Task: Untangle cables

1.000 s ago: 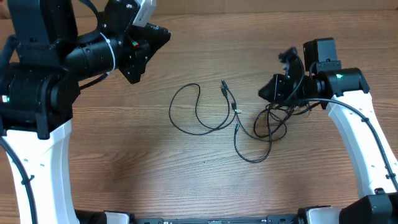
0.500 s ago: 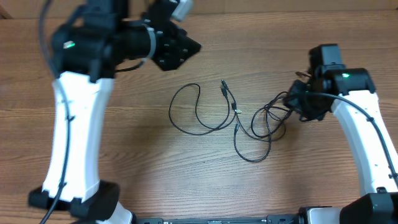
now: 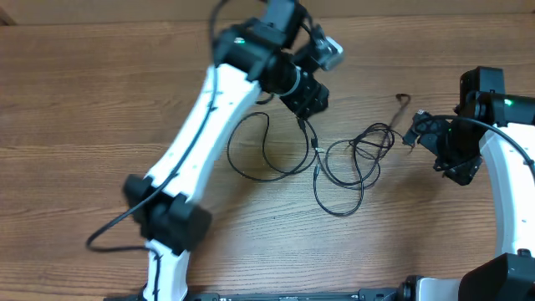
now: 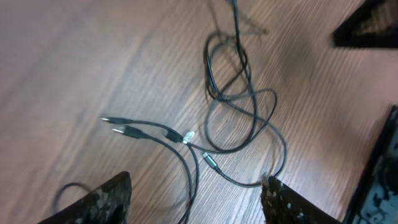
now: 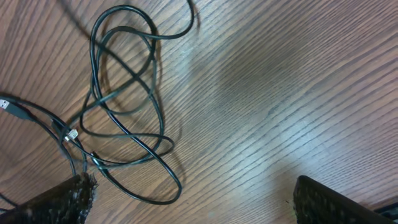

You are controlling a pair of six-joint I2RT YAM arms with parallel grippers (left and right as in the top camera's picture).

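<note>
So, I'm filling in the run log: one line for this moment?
left gripper: open, over cables | right gripper: open, beside cables | cables: tangled, on table

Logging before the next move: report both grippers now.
Left gripper: open, holding nothing.
Right gripper: open, holding nothing.

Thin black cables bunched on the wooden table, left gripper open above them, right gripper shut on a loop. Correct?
No: the right gripper is open and holds nothing. The right wrist view shows its fingers wide apart, the thin black cables lying loose on the wooden table. The left gripper is open above them, as stated.
</note>
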